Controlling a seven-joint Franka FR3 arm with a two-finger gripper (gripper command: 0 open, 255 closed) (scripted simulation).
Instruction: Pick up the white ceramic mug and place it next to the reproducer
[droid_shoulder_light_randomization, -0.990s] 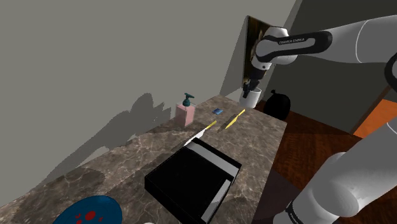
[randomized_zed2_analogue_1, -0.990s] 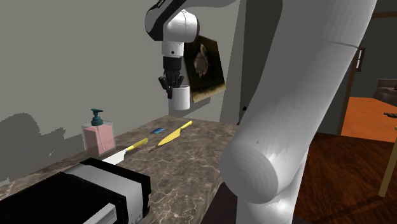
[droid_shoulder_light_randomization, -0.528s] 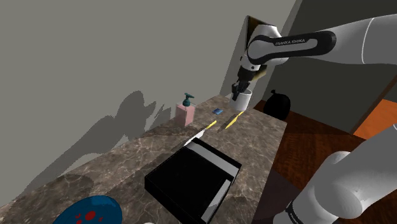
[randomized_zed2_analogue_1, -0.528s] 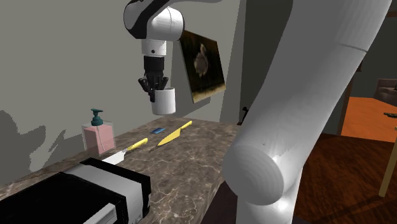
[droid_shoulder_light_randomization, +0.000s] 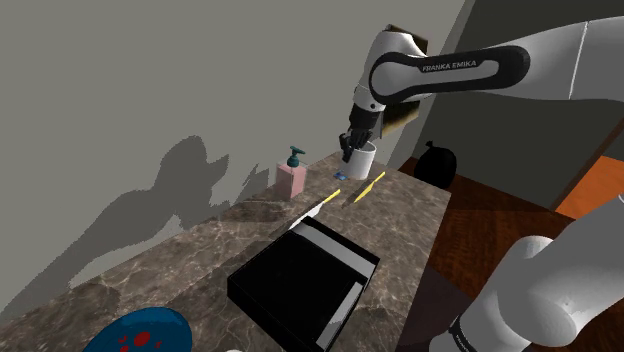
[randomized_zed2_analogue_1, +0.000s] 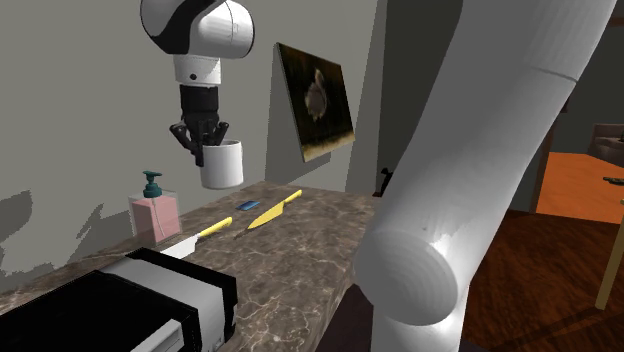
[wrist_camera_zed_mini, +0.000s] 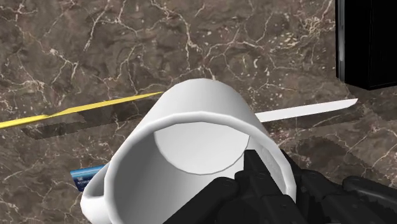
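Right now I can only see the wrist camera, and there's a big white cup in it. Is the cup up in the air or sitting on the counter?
Observer: In the air. In the second exterior view the mug hangs from the gripper, clear above the counter.
Operator: Where does it have to go?
Observer: Beside the black-and-white box, which lies on the counter below the mug in the shoulder view, nearer the stand.
Operator: Anything else up there?
Observer: A pink soap bottle stands by the wall, at the mug's left in the shoulder view.
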